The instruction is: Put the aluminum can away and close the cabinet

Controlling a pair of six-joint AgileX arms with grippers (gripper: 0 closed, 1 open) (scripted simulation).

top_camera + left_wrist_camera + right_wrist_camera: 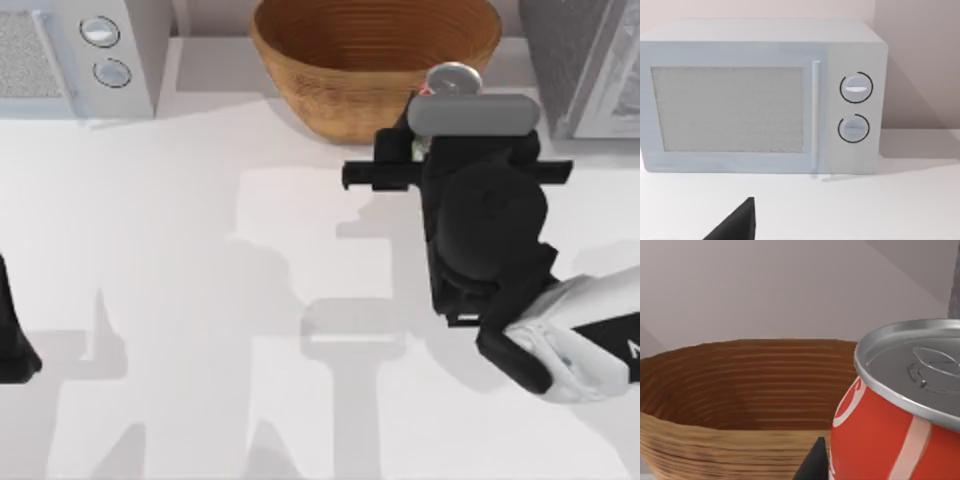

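Observation:
The aluminum can [890, 435], red with white lettering and a silver top [453, 78], hangs level with the woven basket's rim [740, 347]. My right gripper [455, 105] is shut on it, at the front right of the basket [375, 60] at the back of the table. One black finger [812, 466] shows beside the can. The grey cabinet [585, 60] stands at the back right corner. My left gripper [15, 340] is parked at the table's left edge, and a black part of it [735, 225] shows in front of the microwave.
A white microwave [90, 50] with two round dials [856, 87] stands at the back left, its door shut. The large basket takes up the back middle. The white tabletop [250, 350] spreads out in front.

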